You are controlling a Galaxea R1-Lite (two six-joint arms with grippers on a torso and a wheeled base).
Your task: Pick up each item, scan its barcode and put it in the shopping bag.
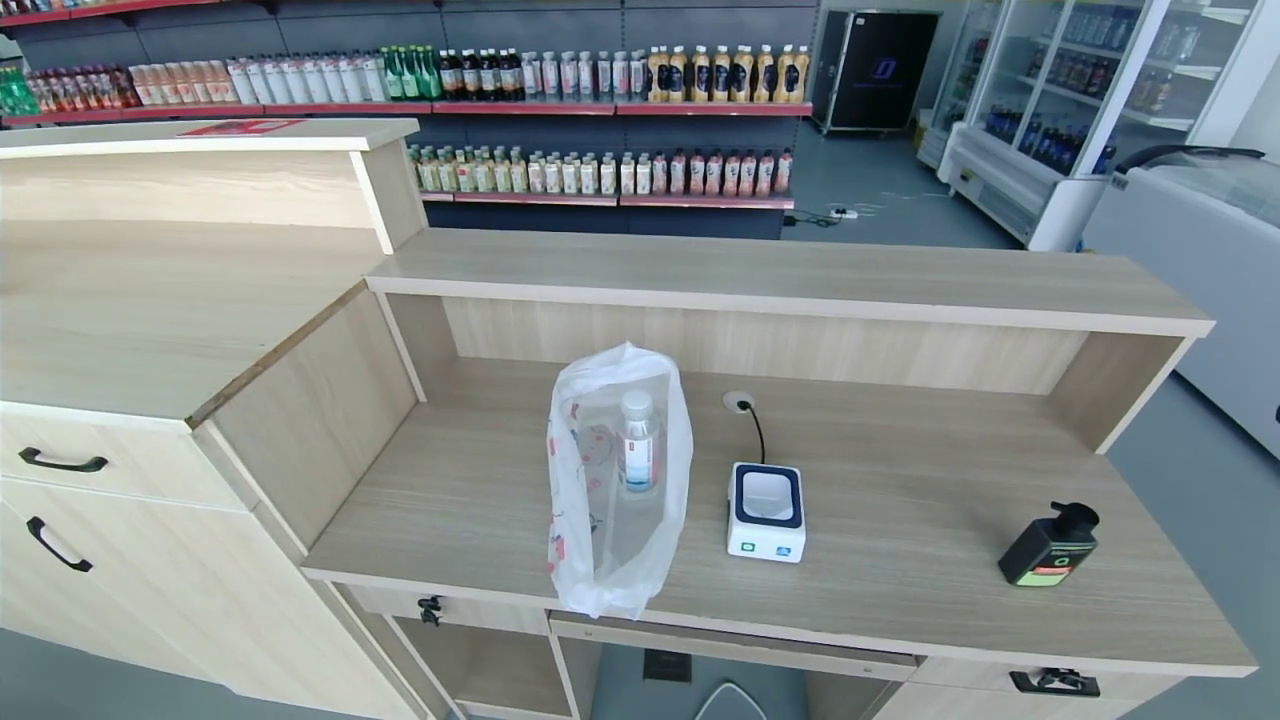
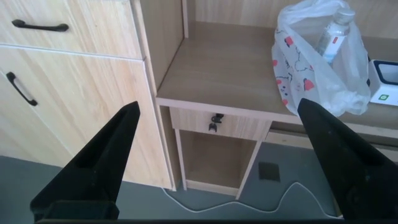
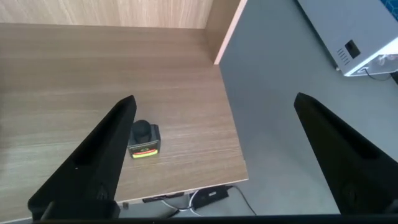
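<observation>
We've got the shopping bag (image 1: 612, 500) standing open on the desk (image 1: 900, 480), left of centre, with a clear water bottle (image 1: 638, 440) upright inside it. Just to the bag's right sits the white scanner (image 1: 766, 510), its cable running back to a hole in the desk. Well apart, near the front right corner, the dark pump bottle (image 1: 1048, 548) stands on its own, untouched. Our left end effector (image 2: 217, 109) is spread wide and holds nothing, out in front of the desk's left end, with the bag off to one side. Our right end effector (image 3: 214, 99) is wide and empty too, above the desk's right end, with the pump bottle beside one finger.
</observation>
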